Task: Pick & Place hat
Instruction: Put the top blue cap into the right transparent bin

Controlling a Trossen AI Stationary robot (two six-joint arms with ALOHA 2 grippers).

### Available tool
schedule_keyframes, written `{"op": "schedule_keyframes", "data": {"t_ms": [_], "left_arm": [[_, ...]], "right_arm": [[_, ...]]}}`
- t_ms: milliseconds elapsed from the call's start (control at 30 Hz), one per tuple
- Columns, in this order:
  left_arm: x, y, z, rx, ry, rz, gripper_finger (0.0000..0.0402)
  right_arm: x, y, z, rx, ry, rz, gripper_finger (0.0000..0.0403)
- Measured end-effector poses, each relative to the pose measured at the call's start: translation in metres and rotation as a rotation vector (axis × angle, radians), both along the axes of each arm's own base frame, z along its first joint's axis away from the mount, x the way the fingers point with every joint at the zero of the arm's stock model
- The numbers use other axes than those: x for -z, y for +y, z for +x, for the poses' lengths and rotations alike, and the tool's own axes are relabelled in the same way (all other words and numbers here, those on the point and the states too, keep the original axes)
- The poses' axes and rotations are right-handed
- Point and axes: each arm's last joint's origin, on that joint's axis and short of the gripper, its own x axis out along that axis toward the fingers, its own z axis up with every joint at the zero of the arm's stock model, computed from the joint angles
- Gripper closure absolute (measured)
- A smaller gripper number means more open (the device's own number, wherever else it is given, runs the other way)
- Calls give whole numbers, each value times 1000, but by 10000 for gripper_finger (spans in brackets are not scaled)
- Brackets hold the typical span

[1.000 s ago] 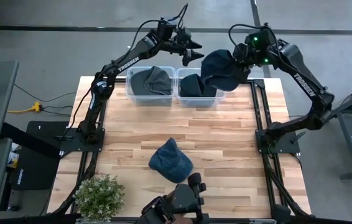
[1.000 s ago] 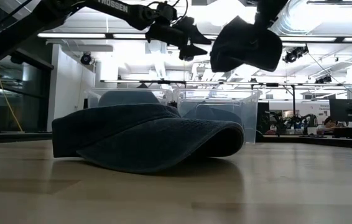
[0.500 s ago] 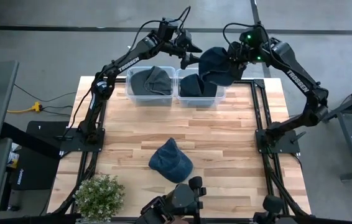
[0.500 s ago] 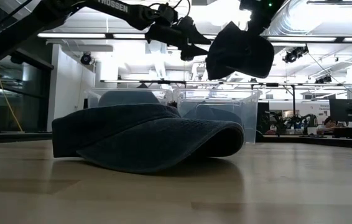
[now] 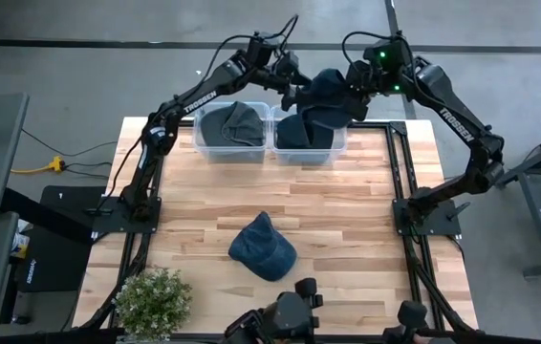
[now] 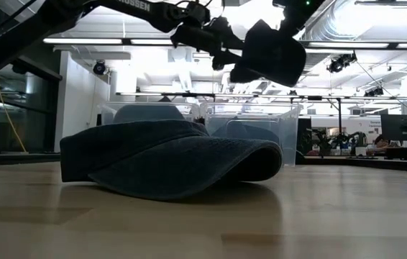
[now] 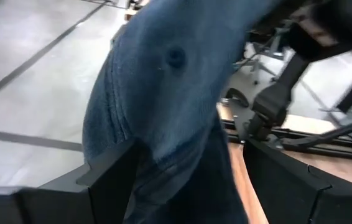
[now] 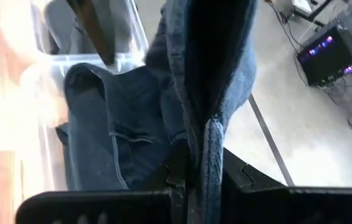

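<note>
Two raised arms meet: right tool (image 5: 355,86) pinches hat (image 5: 328,94), left tool (image 5: 294,93) spread around it.

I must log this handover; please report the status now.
Right hand shut on hat, held above the right bin. Left hand open at the hat, fingers either side. Nothing in the way.

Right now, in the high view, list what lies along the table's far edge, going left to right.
Left bin with a grey hat → right bin with dark hats → held hat, above the right bin's far corner, gripped by the right gripper, with the left gripper at its other side.
</note>
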Motion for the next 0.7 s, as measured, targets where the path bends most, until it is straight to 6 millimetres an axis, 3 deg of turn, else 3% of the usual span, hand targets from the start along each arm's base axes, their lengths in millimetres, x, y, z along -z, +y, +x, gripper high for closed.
{"op": "schedule_keyframes", "data": {"t_ms": [133,300,700], "left_arm": [[0,-2,3,-65,16,28,115],[1,1,2,-119,26,43,115],[0,-3,3,-37,11,50,115]], "right_arm": [[2,2,0,-13,0,33,375],[9,4,-7,51,117,54,375],[4,3,-4,5,62,16,375]]}}
